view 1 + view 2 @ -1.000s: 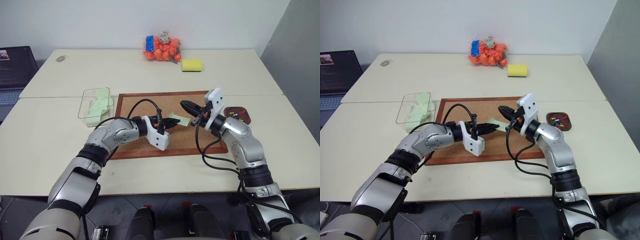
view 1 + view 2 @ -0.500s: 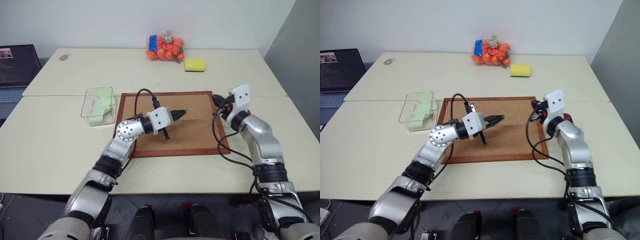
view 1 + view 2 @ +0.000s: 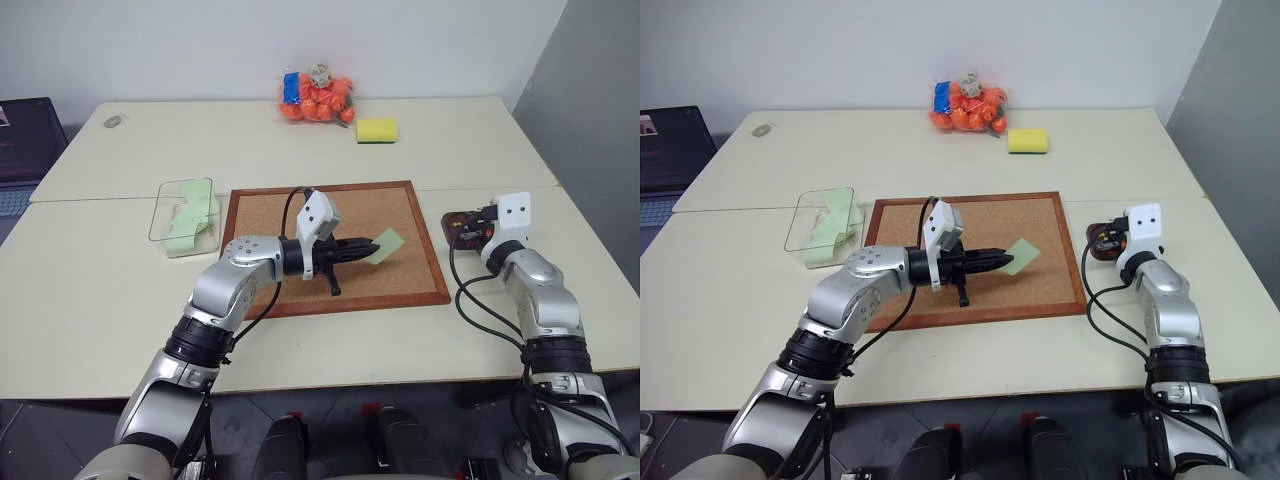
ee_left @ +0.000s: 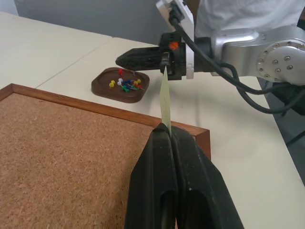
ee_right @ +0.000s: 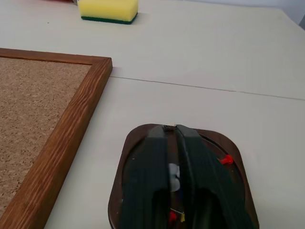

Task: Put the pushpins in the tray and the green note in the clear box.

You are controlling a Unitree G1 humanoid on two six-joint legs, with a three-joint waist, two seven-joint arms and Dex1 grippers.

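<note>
Note, pale green, thin, square, slightly curled

Lying centre on table: corkboard. Sitting left of it: clear box. Sitting right: tray. Resting behind: sponge, bag.

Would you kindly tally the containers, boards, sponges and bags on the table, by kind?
Containers: 2 (small clear plastic box, shallow dark reddish-brown tray)
Wood-framed corkboard: 1
Yellow sponge block: 1
Clear bag of orange items: 1
Total: 5
</note>
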